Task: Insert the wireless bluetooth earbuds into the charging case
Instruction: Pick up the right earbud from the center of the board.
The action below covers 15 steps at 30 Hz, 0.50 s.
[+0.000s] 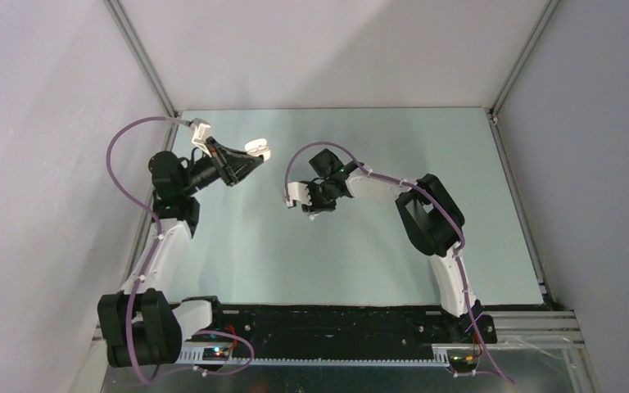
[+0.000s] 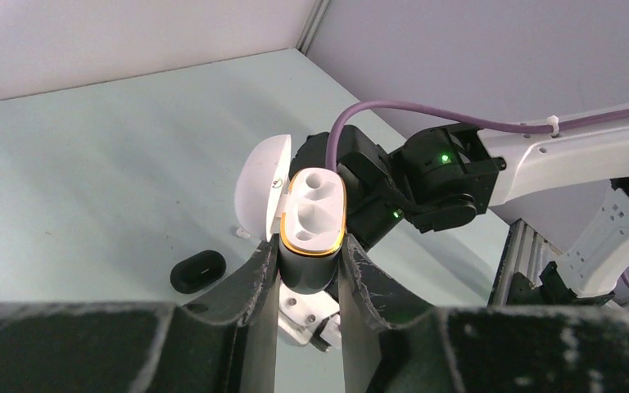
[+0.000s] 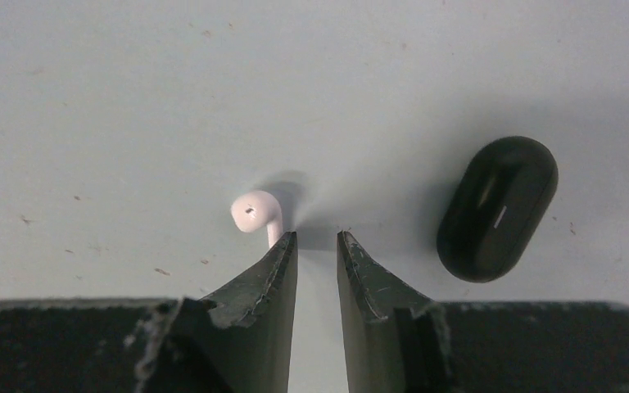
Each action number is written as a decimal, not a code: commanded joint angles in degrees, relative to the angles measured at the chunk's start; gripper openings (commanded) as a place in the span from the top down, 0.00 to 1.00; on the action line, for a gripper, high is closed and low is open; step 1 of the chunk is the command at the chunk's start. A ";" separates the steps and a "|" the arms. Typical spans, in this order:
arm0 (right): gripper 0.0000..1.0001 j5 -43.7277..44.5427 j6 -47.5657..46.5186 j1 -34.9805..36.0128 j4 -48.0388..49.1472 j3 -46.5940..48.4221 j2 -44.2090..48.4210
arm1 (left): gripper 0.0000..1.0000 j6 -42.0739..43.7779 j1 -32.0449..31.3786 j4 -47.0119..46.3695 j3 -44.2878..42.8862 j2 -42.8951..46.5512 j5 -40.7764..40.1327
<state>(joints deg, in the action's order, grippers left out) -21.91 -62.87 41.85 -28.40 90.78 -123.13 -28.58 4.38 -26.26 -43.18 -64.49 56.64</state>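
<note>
My left gripper is shut on the white charging case and holds it above the table with its lid swung open; both wells look empty. The case also shows in the top view. One white earbud lies on the table, its stem touching the tip of my right gripper's left finger, outside the gap. My right gripper is slightly open and empty, low over the table. A tiny white bit on the table below the lid may be that earbud. I see no second earbud.
A black oval pebble-like object lies on the table just right of the right gripper's fingers; it also shows in the left wrist view. The right arm reaches in from the right, to the right of the held case.
</note>
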 commanded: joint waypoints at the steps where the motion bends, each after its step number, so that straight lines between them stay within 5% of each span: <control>1: 0.71 -0.99 0.82 1.81 -3.46 -1.74 1.42 | 1.00 -1.58 0.50 -4.14 0.71 0.99 0.00; 15: 0.69 -3.56 -0.36 2.24 -9.80 -0.49 3.22 | 1.00 -3.22 0.53 -7.17 2.80 0.82 -0.42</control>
<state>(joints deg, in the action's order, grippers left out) -23.68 -62.83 43.94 -32.71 89.89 -121.89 -30.52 4.38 -29.50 -40.82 -64.49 56.64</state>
